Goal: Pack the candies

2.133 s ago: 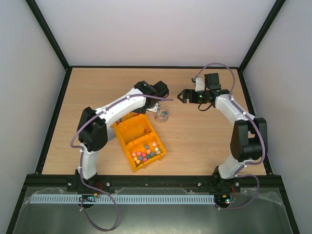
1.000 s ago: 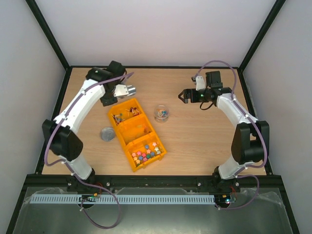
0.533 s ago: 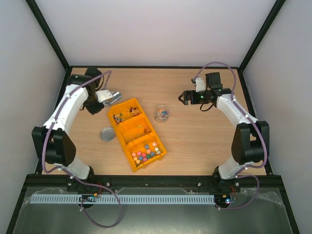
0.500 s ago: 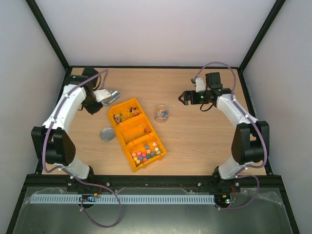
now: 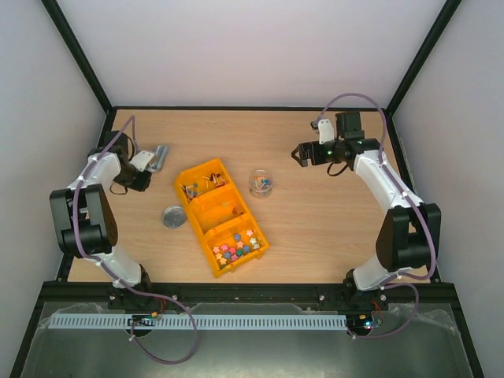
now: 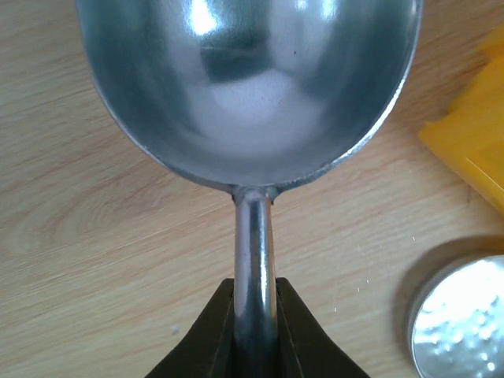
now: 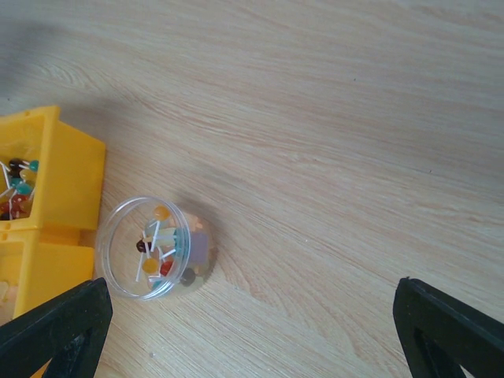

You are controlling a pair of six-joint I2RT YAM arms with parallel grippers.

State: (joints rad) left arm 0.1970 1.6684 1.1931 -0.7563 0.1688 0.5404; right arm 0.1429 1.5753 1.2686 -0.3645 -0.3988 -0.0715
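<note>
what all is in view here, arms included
tray: 1, yellow-orange, three compartments, centre-left of table
candies: several, mixed colours, tray's far compartment; more in the jar
star-shaped sweets: many, multicoloured, tray's near compartment
jar: 1, clear, open, right of tray, not touching it
lid: 1, silver, flat on table left of tray
scoop: 1, metal, bowl empty, far left
table: 1, light wood
left pincer: shut on scoop handle
right pincer: open, empty, far right
</note>
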